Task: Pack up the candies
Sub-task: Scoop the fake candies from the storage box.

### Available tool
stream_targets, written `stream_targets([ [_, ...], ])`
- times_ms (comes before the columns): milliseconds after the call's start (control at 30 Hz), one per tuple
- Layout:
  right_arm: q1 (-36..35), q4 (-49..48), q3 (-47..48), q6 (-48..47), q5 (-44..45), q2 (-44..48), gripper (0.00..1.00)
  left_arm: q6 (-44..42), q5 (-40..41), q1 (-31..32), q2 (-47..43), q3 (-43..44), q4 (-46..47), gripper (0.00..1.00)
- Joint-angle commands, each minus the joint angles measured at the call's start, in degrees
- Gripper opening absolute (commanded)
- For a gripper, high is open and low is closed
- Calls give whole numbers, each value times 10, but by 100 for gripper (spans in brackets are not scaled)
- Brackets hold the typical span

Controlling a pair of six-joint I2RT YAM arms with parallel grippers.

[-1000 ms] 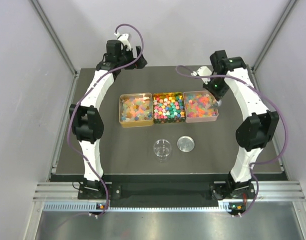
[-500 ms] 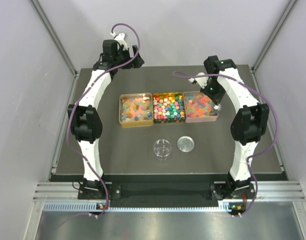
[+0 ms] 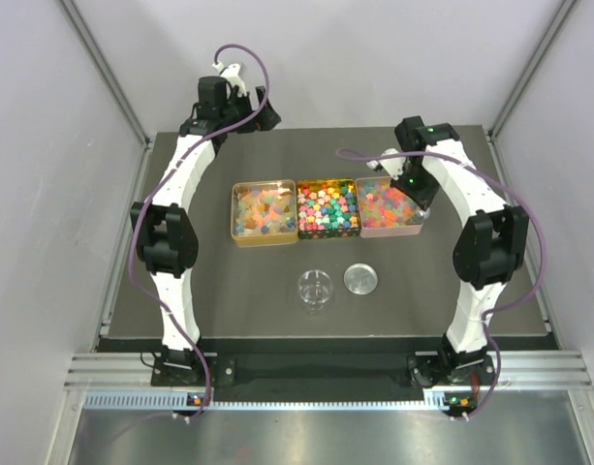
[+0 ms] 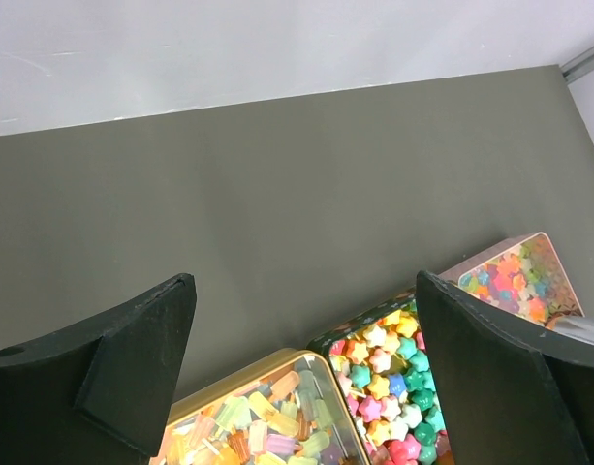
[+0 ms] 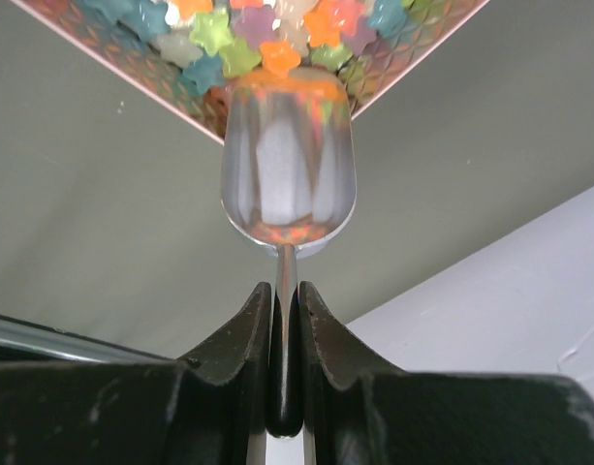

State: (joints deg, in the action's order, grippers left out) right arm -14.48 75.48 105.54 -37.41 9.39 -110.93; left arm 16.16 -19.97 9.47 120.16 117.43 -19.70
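Left fingers [image 4: 112, 387] spread wide apart; right fingers [image 5: 240, 349] pinched tight on a scoop handle [image 5: 287, 263].

Three tins [image 3: 233, 213] stand edge to edge across the middle of the counter [image 3: 180, 291], with no gap showing between them. A jar [image 3: 315, 290] and lid [image 3: 361, 279] sit near each other in front. The right arm [image 3: 471, 194] leans over the right tin [image 3: 390, 233], its jaws holding a scoop [image 5: 288, 174] at the tin's corner. Bare counter lies behind the tins, and the left arm [image 3: 185, 174] hangs over its left corner.
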Motion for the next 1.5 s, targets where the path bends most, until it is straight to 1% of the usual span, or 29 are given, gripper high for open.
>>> stream_targets([
  [0,-3,88,-45,6,-18,8,0,4,-10,-2,-12,3,37,99],
  [267,-4,89,-83,7,-8,20,0,10,-18,-2,-11,-4,38,99],
  [567,-7,89,-24,14,-4,-31,0,11,-17,-1,-13,-4,40,99],
  [800,-15,89,22,15,-36,-47,0,3,-11,-1,-30,-29,39,99],
  [1000,-20,75,7,22,-47,-37,0,6,-11,-1,-23,-20,42,99],
  [1067,-20,77,27,22,-47,-51,0,8,-10,0,-21,-17,43,99],
  [1167,-24,85,96,22,-46,-88,0,7,-9,2,-19,-17,44,99],
  [1267,-31,85,119,22,-48,-114,0,4,-5,2,-23,-21,42,99],
  [1467,-35,82,110,22,-52,-130,0,-7,0,2,-32,-29,36,99],
])
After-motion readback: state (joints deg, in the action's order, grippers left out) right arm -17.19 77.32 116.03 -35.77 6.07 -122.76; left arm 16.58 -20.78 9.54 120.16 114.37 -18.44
